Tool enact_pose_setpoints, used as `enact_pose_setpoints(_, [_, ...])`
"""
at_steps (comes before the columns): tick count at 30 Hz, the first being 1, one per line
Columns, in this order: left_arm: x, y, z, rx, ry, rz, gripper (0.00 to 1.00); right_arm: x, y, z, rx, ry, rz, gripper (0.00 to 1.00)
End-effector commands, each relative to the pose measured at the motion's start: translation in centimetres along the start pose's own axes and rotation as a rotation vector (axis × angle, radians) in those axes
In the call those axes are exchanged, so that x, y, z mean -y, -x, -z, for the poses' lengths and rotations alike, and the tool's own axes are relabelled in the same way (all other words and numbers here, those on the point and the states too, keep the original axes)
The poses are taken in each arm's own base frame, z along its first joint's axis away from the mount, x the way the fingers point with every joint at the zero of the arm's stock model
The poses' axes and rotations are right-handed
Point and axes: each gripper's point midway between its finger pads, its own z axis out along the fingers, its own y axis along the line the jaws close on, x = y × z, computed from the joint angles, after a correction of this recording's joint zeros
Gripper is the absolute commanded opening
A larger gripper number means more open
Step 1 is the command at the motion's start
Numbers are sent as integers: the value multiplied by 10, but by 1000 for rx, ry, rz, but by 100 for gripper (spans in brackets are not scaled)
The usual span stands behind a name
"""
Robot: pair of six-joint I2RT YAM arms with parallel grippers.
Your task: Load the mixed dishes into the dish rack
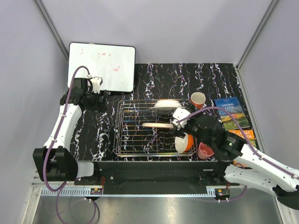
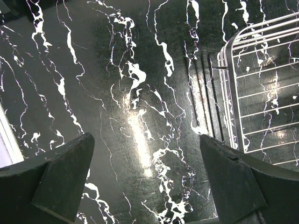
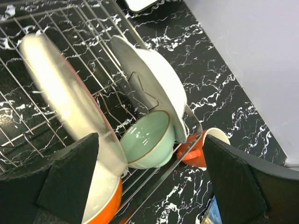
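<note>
Right gripper [image 3: 149,177] is held open over the dish rack [image 1: 122,140], where white plate [image 3: 154,79], pink-cream plate [image 3: 56,84], pale green bowl [image 3: 147,140] and orange bowl [image 3: 103,196] are racked; orange mug [image 1: 198,99] and pink cup [image 1: 204,150] are left on the counter by its right end.

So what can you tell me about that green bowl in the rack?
The green bowl is glossy and pale green, with a thin brown rim, and looks ceramic. It is empty and tipped on its side in the rack, mouth towards the camera, and it seems to rest against the white plate.
</note>
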Motion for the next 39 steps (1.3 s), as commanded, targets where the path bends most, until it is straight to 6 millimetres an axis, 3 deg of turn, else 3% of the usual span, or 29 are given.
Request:
enact_pose_setpoints(1, [-8, 19, 7, 58, 34, -22, 99, 23, 21, 21, 77, -82, -95, 100])
enact_pose_setpoints(7, [-8, 17, 7, 55, 34, -23, 99, 21, 13, 22, 59, -88, -120, 100])
enact_pose_setpoints(13, [-6, 22, 10, 72, 20, -25, 99, 34, 14, 19, 60, -172, -164, 100])
enact_pose_setpoints(16, [0, 28, 16, 91, -8, -32, 99, 48, 18, 17, 54, -258, -211, 100])
enact_pose_setpoints(21, [12, 35, 28, 117, -70, -26, 99, 108, 15, 17, -21, -614, -366, 100])
enact_pose_setpoints(22, [14, 37, 30, 123, -77, -26, 99, 128, 4, 19, -55, -697, -414, 100])
enact_pose_setpoints(24, [16, 39, 33, 130, -81, -30, 99, 146, -14, 8, -126, -757, -553, 100])
enact_pose_setpoints(25, [17, 40, 36, 135, -85, -32, 99, 172, -37, 14, -176, -846, -634, 100])
enact_pose_setpoints(27, [19, 43, 40, 145, -87, -37, 99, 178, -56, -10, -220, -800, -810, 100])
enact_pose_setpoints(28, [20, 43, 42, 145, -87, -41, 99, 191, -80, -19, -266, -809, -884, 100])
enact_pose_setpoints(30, [21, 42, 46, 142, -89, -48, 99, 206, -91, -27, -267, -843, -976, 100])
enact_pose_setpoints(31, [21, 43, 48, 148, -90, -52, 99, 208, -109, -40, -318, -844, -1001, 100])
enact_pose_setpoints(32, [20, 42, 48, 147, -86, -56, 99, 217, -108, -44, -315, -852, -1018, 100])
enact_pose_setpoints(35, [17, 38, 49, 140, -70, -67, 99, 218, -131, -66, -394, -847, -1056, 100])
enact_pose_setpoints(39, [19, 33, 50, 134, -70, -72, 99, 210, -161, -86, -473, -842, -1062, 100])
